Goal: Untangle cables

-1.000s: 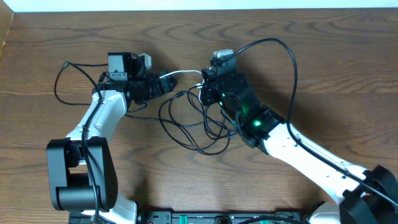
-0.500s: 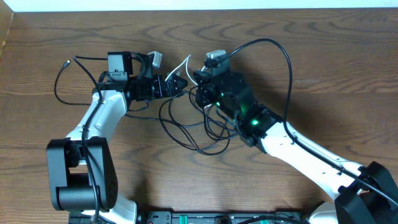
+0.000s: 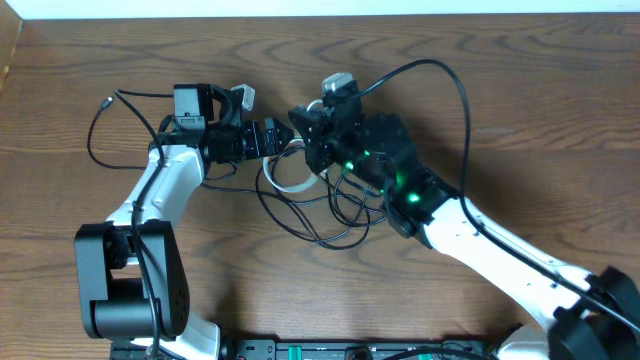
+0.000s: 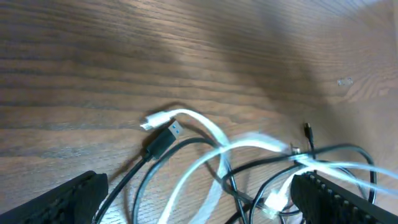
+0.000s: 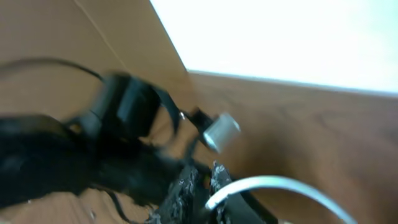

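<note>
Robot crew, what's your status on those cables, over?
Left gripper wide open above white cable. Right gripper blurred, same cable at its tips, grip unclear. Black cables looped across it, not yet separated.

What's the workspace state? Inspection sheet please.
Surface: brown wood-grain table.
Job's things: white cable and black cables, crossed in one tangle between the arms.
Clutter: nothing seen.
Grippers: left gripper open over the tangle, holding nothing; right gripper blurred, white cable at its fingertips, grip unclear.
Cables: thick black arm wire loops over the right arm.
Surroundings: white strip beyond the table's far edge.
</note>
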Controlling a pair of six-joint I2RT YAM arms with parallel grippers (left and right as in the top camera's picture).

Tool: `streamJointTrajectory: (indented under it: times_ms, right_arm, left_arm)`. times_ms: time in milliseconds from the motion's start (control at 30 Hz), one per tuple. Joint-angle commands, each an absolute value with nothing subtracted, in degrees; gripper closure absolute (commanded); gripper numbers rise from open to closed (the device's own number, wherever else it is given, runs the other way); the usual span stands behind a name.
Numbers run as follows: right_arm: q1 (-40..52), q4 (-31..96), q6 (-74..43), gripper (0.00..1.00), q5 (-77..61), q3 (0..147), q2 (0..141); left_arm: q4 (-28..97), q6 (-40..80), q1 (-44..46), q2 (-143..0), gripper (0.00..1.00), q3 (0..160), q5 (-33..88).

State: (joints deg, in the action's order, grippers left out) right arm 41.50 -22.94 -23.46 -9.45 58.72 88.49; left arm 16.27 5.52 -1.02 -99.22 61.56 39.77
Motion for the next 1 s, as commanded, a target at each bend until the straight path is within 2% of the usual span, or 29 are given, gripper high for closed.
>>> streamJointTrajectory:
  times_ms: [0, 100, 233, 467, 633, 733, 967]
  right_arm:
    - [41.17, -26.3, -19.81, 0.91, -9.91, 59.05, 81.76]
    - [41.17, -26.87, -16.73, 0.92, -7.31, 59.05, 79.24]
    - [41.19, -26.11, -15.53, 0.99, -4.4, 59.05, 78.59]
    - [41.19, -28.77, -9.13, 0.99, -4.43, 59.05, 76.31]
    - [41.19, -30.3, -0.86, 0.99, -0.58, 59.05, 68.73]
    - [41.17, -27.2, 2.98, 0.99, 9.54, 59.05, 65.39]
    - [40.34, -16.08, 3.92, 0.99, 42.44, 59.05, 63.2]
  left_arm:
    - [16.36, 4.99, -1.1, -99.57, 0.0, 62.76, 38.48]
    - [16.36, 4.99, -1.1, -99.57, 0.0, 62.76, 38.48]
    - [16.36, 4.99, -1.1, -99.57, 0.0, 62.76, 38.46]
    - [16.36, 4.99, -1.1, -99.55, 0.0, 62.76, 38.46]
    - [16.36, 4.99, -1.1, -99.57, 0.0, 62.76, 38.26]
    - [16.36, 4.99, -1.1, -99.57, 0.0, 62.76, 38.26]
    - [16.38, 4.99, -1.1, -99.57, 0.0, 62.76, 38.28]
